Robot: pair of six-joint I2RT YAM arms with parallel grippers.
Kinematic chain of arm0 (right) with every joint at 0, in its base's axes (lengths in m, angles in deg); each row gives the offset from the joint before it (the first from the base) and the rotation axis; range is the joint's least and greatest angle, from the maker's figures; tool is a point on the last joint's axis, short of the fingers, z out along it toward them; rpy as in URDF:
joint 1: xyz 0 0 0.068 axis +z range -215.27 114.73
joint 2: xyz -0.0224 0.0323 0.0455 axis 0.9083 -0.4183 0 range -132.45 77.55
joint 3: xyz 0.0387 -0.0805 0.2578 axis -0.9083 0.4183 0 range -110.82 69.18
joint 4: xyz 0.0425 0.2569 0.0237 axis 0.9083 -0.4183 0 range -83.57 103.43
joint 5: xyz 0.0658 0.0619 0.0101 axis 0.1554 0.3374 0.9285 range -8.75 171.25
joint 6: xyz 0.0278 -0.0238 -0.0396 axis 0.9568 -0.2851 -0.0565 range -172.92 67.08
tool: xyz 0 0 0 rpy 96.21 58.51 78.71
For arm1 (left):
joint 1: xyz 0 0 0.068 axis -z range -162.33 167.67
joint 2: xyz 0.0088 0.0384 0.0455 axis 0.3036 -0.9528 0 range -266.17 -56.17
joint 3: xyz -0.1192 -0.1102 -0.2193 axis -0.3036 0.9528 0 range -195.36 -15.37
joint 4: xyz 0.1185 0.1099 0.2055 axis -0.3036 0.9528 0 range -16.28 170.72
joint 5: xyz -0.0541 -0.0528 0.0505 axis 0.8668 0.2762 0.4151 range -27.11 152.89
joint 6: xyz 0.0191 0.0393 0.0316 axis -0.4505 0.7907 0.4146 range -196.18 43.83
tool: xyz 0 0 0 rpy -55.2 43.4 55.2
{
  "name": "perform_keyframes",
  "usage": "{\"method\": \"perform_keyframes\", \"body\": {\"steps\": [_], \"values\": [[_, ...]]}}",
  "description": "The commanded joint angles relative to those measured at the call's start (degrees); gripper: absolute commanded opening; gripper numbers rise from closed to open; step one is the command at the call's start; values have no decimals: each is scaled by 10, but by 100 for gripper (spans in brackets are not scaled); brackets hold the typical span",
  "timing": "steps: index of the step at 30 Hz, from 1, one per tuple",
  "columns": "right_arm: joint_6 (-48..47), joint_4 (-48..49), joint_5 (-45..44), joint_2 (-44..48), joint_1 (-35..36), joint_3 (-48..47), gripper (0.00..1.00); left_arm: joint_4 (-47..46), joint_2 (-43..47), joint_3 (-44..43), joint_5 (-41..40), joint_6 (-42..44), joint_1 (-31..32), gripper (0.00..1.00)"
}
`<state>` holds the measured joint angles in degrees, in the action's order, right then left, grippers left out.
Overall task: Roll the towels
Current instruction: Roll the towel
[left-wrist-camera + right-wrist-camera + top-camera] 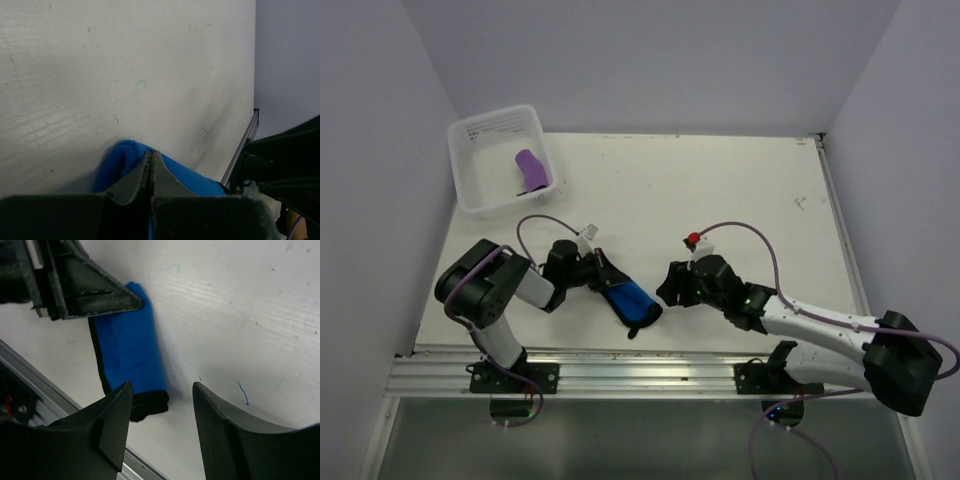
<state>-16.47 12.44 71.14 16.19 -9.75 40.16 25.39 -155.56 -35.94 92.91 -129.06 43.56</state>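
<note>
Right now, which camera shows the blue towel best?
The right wrist view: the blue towel lies folded on the table, nearly all of it in sight, with the shut left gripper at one end. The top external view shows it small; the left wrist view shows only a blue bulge behind the shut fingers.

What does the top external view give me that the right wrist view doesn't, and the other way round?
Only top external: the clear plastic tub at the table's far left corner, with a purple rolled towel inside it. Only right wrist: the right gripper seen close, fingers plainly open and touching nothing. Both: the bright blue folded towel lying on the table, with the left gripper shut on its end.
</note>
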Motion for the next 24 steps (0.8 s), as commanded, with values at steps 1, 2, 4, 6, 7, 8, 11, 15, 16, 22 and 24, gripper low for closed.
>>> {"method": "perform_keyframes", "body": {"steps": [1,2,4,6,7,8,11,15,16,22,24], "values": [[114,156,224,-58,-93,29,56,98,-13,29,-86,55,-10,0],[131,212,248,-75,-134,37,56,99,-8,28,-87,55,-10,0],[179,273,293,-116,-163,56,56,95,-1,31,-89,56,-10,0],[218,355,345,-182,-185,64,56,93,5,32,-89,58,-9,0],[231,380,358,-202,-190,65,56,91,7,32,-88,59,-9,0],[264,437,378,-246,-196,72,56,92,10,32,-89,60,-9,0],[317,574,409,-319,-199,78,56,91,14,33,-91,62,-9,0],[436,782,448,-483,-199,79,54,91,19,35,-94,65,-9,0],[450,815,448,-504,-199,77,53,92,21,36,-95,65,-9,0],[449,862,460,-560,-199,73,56,100,28,35,-97,71,-9,0],[449,862,468,-563,-198,70,56,101,29,35,-98,72,-9,0]]}}
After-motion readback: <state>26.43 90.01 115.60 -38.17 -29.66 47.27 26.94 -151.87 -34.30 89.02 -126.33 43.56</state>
